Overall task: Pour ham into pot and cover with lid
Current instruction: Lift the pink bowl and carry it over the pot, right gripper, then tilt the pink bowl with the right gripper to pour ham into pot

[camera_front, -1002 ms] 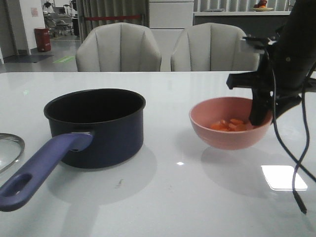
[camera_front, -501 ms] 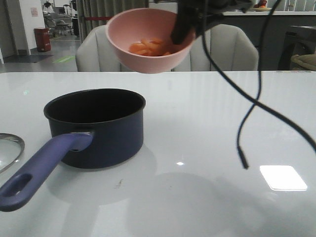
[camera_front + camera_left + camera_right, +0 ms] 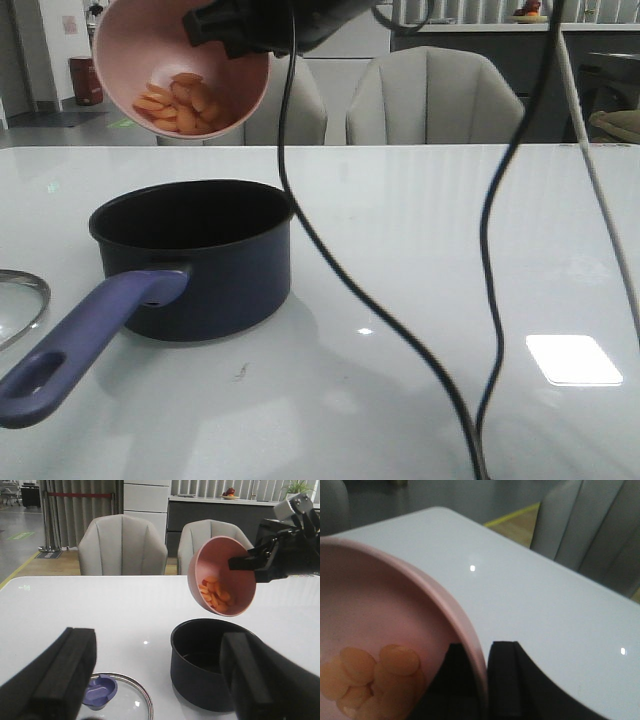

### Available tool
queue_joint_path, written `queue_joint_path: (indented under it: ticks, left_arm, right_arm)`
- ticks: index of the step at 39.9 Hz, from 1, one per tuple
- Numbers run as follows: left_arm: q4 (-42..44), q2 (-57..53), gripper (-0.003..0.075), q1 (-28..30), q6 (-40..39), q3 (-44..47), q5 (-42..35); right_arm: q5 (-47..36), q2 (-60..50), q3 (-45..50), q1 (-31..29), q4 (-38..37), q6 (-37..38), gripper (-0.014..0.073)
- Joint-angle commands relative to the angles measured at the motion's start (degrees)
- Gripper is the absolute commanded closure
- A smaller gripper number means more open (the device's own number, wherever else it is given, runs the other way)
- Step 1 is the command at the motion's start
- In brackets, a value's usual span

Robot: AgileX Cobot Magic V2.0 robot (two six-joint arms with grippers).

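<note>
right claw [image 3: 481, 680]: mine, clamped on the rim of the pink bowl [image 3: 180, 70], one finger inside the wall, one outside, rim pinched between them
bowl: held up in the air above the pot [image 3: 195, 255], tipped steeply toward the front camera, mouth facing down and forward; in the left wrist view it hangs just over the pot's far edge
ham [image 3: 180, 100]: orange slices piled against the low side of the tilted bowl, all inside it; none seen in the pot
pot: dark navy, upright on the white table [image 3: 400, 400], inside looks dark; purple handle [image 3: 85, 345] points toward the near left corner, hole near its end
lid [image 3: 112, 705]: glass, metal rim, lying flat on the table beside the pot on my left side, knob [image 3: 100, 691] up; front view shows only an edge of it at the left border
left claw [image 3: 160, 680]: mine, fingers spread wide, nothing between them, hovering low over the table with the lid and the pot in front of it
cables [image 3: 300, 230]: black, dangling from my right arm across the front view, down past the pot's right side
chairs [image 3: 240, 100]: two pale ones behind the table
</note>
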Motion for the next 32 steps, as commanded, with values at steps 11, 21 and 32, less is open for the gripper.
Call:
queue_joint_path:
  ticks: [11, 21, 32]
  left_arm:
    - [0.0, 1.3, 0.0169, -0.4, -0.2, -1.4, -4.1]
    - [0.0, 1.3, 0.0169, -0.4, -0.2, -1.4, -4.1]
    - [0.0, 1.3, 0.0169, -0.4, -0.2, -1.4, -4.1]
  right_arm:
    - [-51.4, 3.8, 9.8, 0.0, -1.9, -20.1, 0.0456]
    - [-60.0, 6.6, 11.7, 1.8, -2.2, -46.1, 0.0456]
    - [-60.0, 6.7, 11.8, 2.5, -2.2, -58.4, 0.0456]
